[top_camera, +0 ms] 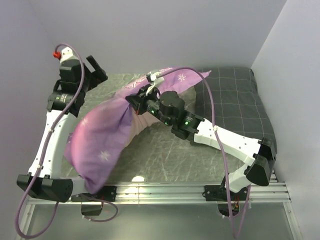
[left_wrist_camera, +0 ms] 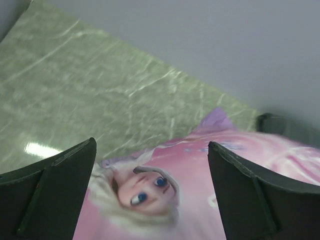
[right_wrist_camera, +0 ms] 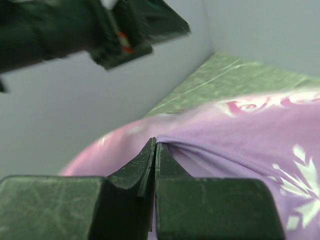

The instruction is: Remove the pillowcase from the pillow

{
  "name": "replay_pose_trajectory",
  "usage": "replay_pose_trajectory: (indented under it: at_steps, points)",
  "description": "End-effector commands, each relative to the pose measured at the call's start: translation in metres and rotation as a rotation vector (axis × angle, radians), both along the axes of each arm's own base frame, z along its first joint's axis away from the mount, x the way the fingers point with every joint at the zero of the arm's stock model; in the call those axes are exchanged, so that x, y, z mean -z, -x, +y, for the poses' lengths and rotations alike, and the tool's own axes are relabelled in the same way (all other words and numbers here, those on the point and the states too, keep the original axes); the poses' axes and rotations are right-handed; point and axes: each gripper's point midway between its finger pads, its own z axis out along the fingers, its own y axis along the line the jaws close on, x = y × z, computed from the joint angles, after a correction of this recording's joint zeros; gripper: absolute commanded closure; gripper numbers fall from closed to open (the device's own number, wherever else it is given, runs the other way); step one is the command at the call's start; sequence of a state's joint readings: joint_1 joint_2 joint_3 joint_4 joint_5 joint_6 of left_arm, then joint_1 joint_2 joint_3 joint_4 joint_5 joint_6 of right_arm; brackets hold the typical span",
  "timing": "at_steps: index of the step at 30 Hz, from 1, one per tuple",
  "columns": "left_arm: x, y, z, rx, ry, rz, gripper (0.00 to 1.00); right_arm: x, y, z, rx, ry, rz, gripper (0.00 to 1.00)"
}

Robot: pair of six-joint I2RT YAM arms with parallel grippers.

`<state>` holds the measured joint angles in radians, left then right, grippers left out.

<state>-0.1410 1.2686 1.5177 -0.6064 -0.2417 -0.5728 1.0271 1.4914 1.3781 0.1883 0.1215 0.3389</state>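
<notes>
pillowcase [top_camera: 102,135] | purple, white snowflakes | bunched, raised mid-length, sagging near-left

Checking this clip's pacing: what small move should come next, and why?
Probably lower the left arm so its open jaws can close on the pillowcase beneath them. The right arm has its jaws shut on a raised fold, and one pinch alone likely just lifts the bundle.

The left arm [top_camera: 50,135] stands raised along the left side, the left gripper [left_wrist_camera: 150,150] empty with fingers [left_wrist_camera: 55,195] spread wide, while the right arm [top_camera: 230,142] reaches high across from its base toward the centre, the right gripper [right_wrist_camera: 154,147] with fingers [right_wrist_camera: 131,172] pressed together on a pinched fold of the pillowcase [right_wrist_camera: 240,135].
</notes>
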Motion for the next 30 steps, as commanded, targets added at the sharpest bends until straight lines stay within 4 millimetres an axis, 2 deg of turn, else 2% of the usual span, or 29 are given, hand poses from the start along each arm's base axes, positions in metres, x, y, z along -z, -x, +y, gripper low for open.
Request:
replay_pose_trajectory:
  at_steps: [1,4,5,6,9,10,12,14,15,16,17,18,19,21,22,23,24,25,26,28,29,30]
  points:
    - [-0.018,-0.001,-0.013,0.111,-0.051,-0.013,0.01,-0.079,0.011,-0.007,0.049,-0.109,-0.164,1.0]
    - [0.004,-0.021,-0.027,0.178,-0.052,0.057,0.01,-0.097,0.029,-0.005,0.044,-0.105,-0.211,1.0]
    - [0.013,-0.027,-0.029,0.186,-0.052,0.083,0.01,-0.1,0.029,-0.007,0.062,-0.105,-0.212,1.0]
    - [0.033,-0.04,-0.031,0.192,-0.054,0.135,0.02,-0.115,0.03,-0.009,0.063,-0.121,-0.226,1.0]
    - [0.055,-0.051,-0.037,0.211,-0.044,0.212,0.08,-0.132,0.019,-0.012,0.129,-0.099,-0.226,1.0]
    - [0.051,-0.053,-0.039,0.22,-0.042,0.192,0.07,-0.135,0.017,-0.011,0.138,-0.09,-0.234,1.0]
    - [0.037,-0.052,-0.039,0.224,-0.042,0.156,0.05,-0.156,0.022,-0.018,0.14,-0.114,-0.256,1.0]
    - [0.015,-0.049,-0.04,0.244,-0.049,0.117,0.05,-0.175,0.048,-0.021,0.124,-0.123,-0.312,1.0]
    - [0.009,-0.048,-0.04,0.244,-0.053,0.116,0.05,-0.193,0.059,-0.039,0.163,-0.167,-0.329,1.0]
    - [-0.009,-0.048,-0.039,0.242,-0.058,0.081,0.05,-0.2,0.076,-0.036,0.149,-0.168,-0.359,1.0]
    - [-0.011,-0.046,-0.038,0.237,-0.061,0.093,0.05,-0.214,0.078,-0.043,0.16,-0.177,-0.376,1.0]
    - [-0.018,-0.044,-0.038,0.238,-0.06,0.08,0.05,-0.218,0.078,-0.042,0.156,-0.171,-0.371,1.0]
    - [-0.032,-0.043,-0.037,0.235,-0.057,0.05,0.04,-0.21,0.073,-0.033,0.161,-0.14,-0.363,1.0]
    - [-0.046,-0.037,-0.034,0.222,-0.059,0.024,0.03,-0.199,0.056,-0.031,0.195,-0.099,-0.352,1.0]
    - [-0.059,-0.035,-0.034,0.222,-0.06,-0.005,0.02,-0.181,0.047,-0.02,0.182,-0.062,-0.329,1.0]
    - [-0.064,-0.034,-0.034,0.223,-0.064,-0.016,0.02,-0.165,0.027,-0.019,0.188,-0.071,-0.268,1.0]
    - [-0.066,-0.031,-0.031,0.212,-0.073,-0.01,0.01,-0.151,0.019,-0.013,0.167,-0.068,-0.236,1.0]
    - [-0.083,-0.028,-0.029,0.205,-0.075,-0.044,0.01,-0.137,0.013,-0.007,0.126,-0.067,-0.213,1.0]
    - [-0.089,-0.027,-0.027,0.197,-0.08,-0.054,0.01,-0.109,-0.009,-0.007,0.148,-0.072,-0.157,1.0]
    - [-0.111,-0.018,-0.023,0.18,-0.082,-0.096,0.01,-0.08,-0.035,-0.005,0.162,-0.064,-0.097,1.0]
    - [-0.119,-0.014,-0.022,0.175,-0.079,-0.116,0.01,-0.048,-0.049,0.01,0.139,-0.041,-0.039,1.0]
    - [-0.128,-0.009,-0.022,0.173,-0.069,-0.138,0.01,-0.031,-0.076,0.004,0.167,-0.023,-0.006,1.0]
